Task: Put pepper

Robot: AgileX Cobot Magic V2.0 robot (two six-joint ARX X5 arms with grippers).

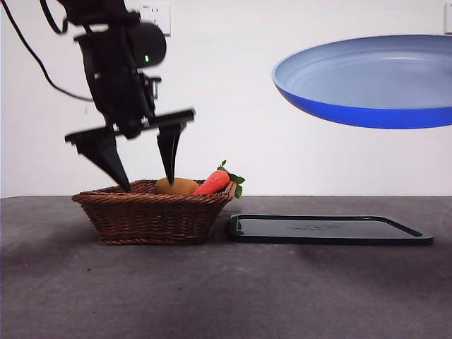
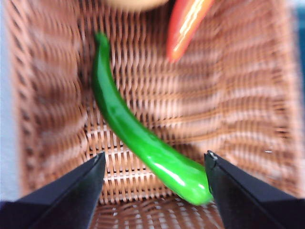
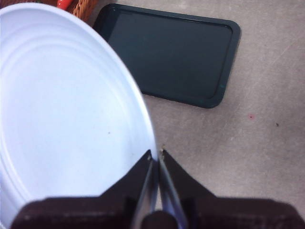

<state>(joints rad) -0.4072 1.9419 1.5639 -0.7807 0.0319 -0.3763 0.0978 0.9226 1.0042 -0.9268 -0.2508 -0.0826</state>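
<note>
The left gripper [image 2: 155, 162], jaws apart, is above the pepper [image 2: 138, 133] on the basket [image 1: 152, 212] floor, needing to go lower before closing, while the right gripper [image 3: 156, 157] pinches the plate [image 3: 66, 119] rim aloft.

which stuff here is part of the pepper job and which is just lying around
In the job:
- pepper, lying in the basket
- left claw, open above the pepper
- blue plate, held in the air by the shut right claw

Lying about:
- carrot-like vegetable
- brown round vegetable
- dark tray

Pepper [image 2: 143, 138] in basket [image 2: 248, 119]
</note>
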